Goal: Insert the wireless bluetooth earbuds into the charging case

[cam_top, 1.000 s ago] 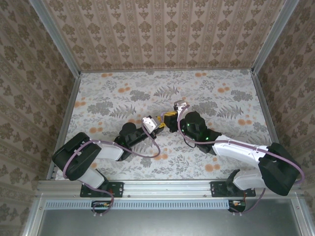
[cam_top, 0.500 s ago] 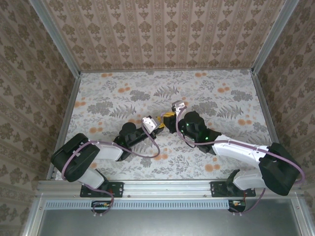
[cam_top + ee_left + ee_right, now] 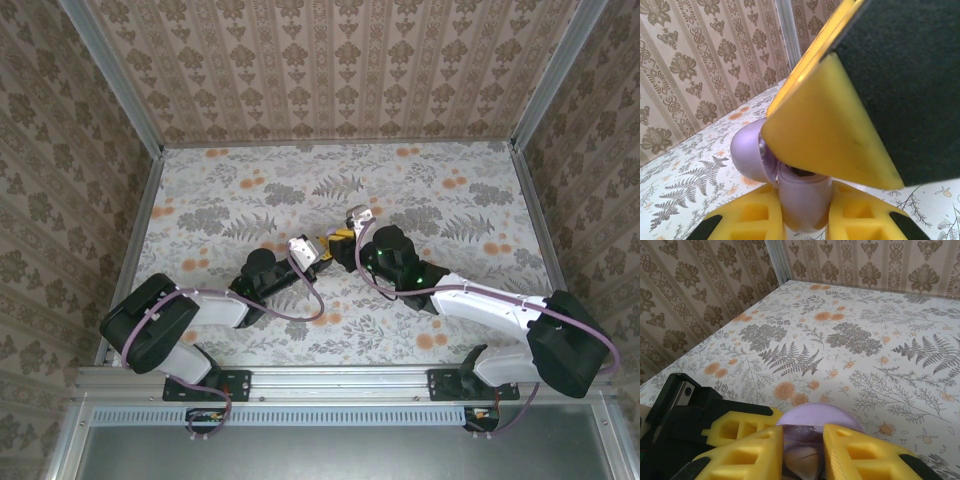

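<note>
**Item: charging case** (image 3: 805,200), lilac, smooth rounded shell.

- **Location:** Held well above the table (image 3: 250,190), about mid-table, where my two arms meet.
- **Condition:** The lid (image 3: 747,150) is swung open to one side like a dome. The cavity is shadowed, so I cannot tell whether earbuds sit inside.
- **Handling, as I judge it:**
  - Light, stiff and glossy, so it is likely to slip or twist between hard pads.
  - The hinge looks like the weak point, and I would keep load off the lid.
  - The best hold is across the lower body on its flatter flanks, below the opening, leaving the top free.
- **Left gripper** (image 3: 805,216): closed onto the case body, with one yellow finger on each flank.
- **Right gripper** (image 3: 802,452): its yellow fingers stand on either side of the lilac shell. I cannot tell whether they press it or merely flank it. From the left wrist camera, one of its fingers (image 3: 830,125) looms directly over the open case.
- **Surroundings:** Floral-printed table, bare near the case.
</note>
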Available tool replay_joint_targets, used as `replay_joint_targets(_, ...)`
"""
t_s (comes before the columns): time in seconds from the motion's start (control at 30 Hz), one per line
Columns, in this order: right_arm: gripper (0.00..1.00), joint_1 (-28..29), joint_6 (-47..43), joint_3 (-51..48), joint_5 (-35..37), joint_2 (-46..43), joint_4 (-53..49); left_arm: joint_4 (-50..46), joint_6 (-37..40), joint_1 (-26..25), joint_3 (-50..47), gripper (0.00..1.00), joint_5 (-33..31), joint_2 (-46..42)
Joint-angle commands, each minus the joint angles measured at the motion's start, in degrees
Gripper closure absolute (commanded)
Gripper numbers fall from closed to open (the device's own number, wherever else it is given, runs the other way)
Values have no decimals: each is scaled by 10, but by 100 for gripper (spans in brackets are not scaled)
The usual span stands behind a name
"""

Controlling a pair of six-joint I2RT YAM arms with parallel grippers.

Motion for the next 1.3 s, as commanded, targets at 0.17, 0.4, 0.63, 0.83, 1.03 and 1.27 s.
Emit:
replay_joint_targets(0.17, 64, 4, 2, 8, -12, -7, -38, 46, -11, -4, 14, 97, 16, -22)
replay_joint_targets(0.4, 59, 4, 1, 8, -11, -38, -39, 46, -16, -5, 14, 97, 16, -21)
replay_joint_targets(0.63, 53, 1, 3, 6, 2, -78, -51, 47, -23, -3, 12, 97, 21, -21)
replay_joint_targets(0.83, 51, -10, 12, 3, -6, -96, -56, 42, -32, -2, 15, 97, 41, -19)
replay_joint_targets(1.03, 45, -18, 13, -9, -9, -125, -51, 39, -37, 0, 14, 97, 54, -19)
replay_joint_targets(1.27, 36, -51, 22, -19, -44, -147, -58, 38, -45, 3, 16, 97, 75, -19)
